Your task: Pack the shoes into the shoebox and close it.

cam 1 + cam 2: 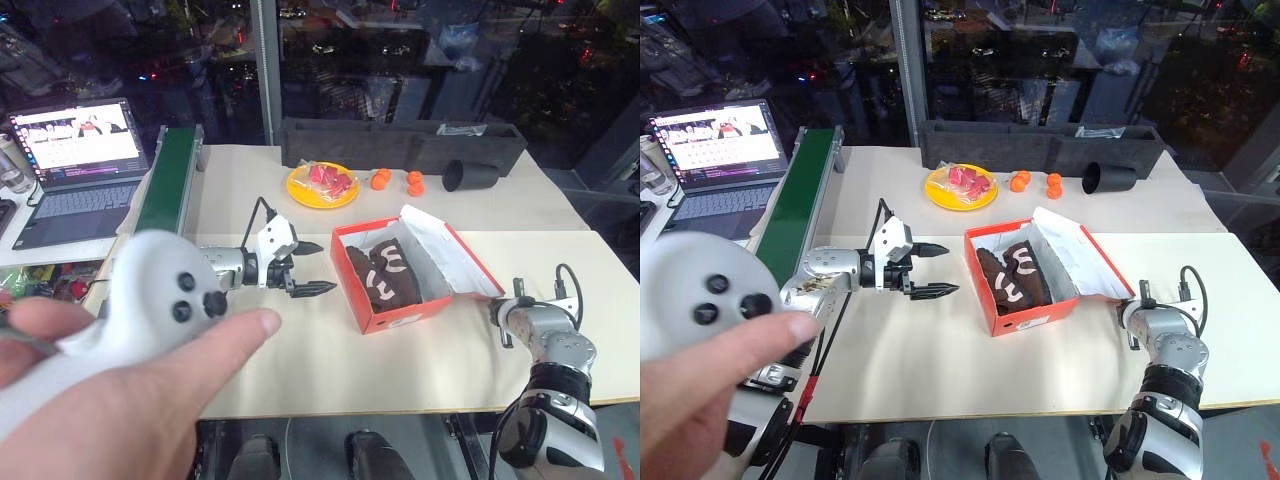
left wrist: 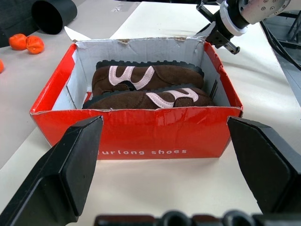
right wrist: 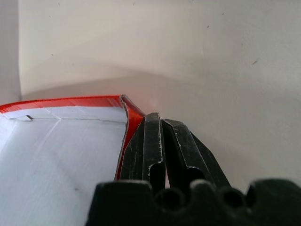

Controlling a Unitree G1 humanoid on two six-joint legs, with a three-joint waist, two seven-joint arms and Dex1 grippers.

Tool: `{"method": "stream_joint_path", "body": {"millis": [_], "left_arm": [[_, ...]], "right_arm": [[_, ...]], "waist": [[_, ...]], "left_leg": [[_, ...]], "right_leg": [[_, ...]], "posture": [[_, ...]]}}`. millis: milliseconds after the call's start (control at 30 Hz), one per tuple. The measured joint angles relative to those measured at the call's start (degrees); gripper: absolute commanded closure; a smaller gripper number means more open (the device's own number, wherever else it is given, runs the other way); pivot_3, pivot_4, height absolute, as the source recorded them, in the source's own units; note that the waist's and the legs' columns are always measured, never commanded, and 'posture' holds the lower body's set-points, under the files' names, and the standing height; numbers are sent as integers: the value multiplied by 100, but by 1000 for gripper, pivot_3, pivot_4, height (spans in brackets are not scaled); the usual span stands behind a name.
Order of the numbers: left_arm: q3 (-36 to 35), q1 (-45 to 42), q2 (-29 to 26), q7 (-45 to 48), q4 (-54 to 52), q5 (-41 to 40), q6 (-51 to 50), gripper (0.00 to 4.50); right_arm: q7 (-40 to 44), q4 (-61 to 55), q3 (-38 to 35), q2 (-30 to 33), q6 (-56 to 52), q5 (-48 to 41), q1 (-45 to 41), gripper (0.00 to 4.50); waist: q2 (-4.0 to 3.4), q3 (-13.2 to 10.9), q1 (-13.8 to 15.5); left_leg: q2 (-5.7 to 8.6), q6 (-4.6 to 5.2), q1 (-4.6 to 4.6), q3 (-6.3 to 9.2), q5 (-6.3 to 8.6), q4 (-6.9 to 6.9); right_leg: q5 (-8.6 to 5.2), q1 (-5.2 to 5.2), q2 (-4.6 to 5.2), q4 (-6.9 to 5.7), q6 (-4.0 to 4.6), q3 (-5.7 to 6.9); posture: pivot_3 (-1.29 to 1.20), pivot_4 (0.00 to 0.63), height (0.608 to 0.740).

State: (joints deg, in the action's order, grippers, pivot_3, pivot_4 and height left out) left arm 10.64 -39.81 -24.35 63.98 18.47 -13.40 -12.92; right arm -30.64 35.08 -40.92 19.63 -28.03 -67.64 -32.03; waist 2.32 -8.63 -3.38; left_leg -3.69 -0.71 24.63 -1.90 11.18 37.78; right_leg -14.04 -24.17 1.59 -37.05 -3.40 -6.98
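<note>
- Cream surface (image 1: 300,370), wide and mostly bare at the near side; dark glass wall behind, city lights showing through.
- Open laptop (image 1: 75,170) off the left edge on a lower white desk; green conveyor belt (image 1: 170,178) alongside the surface's left border.
- Long dark grey tray (image 1: 400,142) across the far edge; black cup (image 1: 468,176) lying on its side in front of it.
- Yellow plate (image 1: 321,186) with red pieces near the far middle; small orange fruits (image 1: 398,181) just beside it.
- Shoebox (image 1: 400,308), red-orange, in the middle of the surface, lid (image 1: 450,255) folded back open toward the right side, white inside showing.
- Shoes (image 2: 148,87), dark brown with pale markings, lying side by side inside the shoebox.
- Left hand (image 1: 305,268) just left of the shoebox, apart from it, fingers spread wide and released, pointing at the box's long wall.
- Right hand (image 3: 162,141) at the outer edge of the open lid, fingers clenched together, pressed against the lid's red corner, grasping nothing.
- Person's hand (image 1: 130,400) close to the camera at lower left, holding a white controller (image 1: 165,295).
</note>
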Motion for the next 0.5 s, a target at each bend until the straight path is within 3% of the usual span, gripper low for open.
{"method": "stream_joint_path", "body": {"millis": [200,500], "left_arm": [[0,0,-6,5,9,8,2,0],[3,-5,1,9,35,59,7,0]], "right_arm": [[1046,-1199,3,-412,451,134,-108,4014],[2327,-3491,400,-743,197,-590,-126,4014]], "waist": [[-59,-35,-59],[-67,-40,-41]], "left_leg": [[1,0,9,0,0,-2],[-1,0,11,5,0,-5]], "right_leg": [[0,-12,0,-4,-3,-3],[-1,-12,-2,-5,-2,5]], "posture": [[0,150,714],[0,150,714]]}}
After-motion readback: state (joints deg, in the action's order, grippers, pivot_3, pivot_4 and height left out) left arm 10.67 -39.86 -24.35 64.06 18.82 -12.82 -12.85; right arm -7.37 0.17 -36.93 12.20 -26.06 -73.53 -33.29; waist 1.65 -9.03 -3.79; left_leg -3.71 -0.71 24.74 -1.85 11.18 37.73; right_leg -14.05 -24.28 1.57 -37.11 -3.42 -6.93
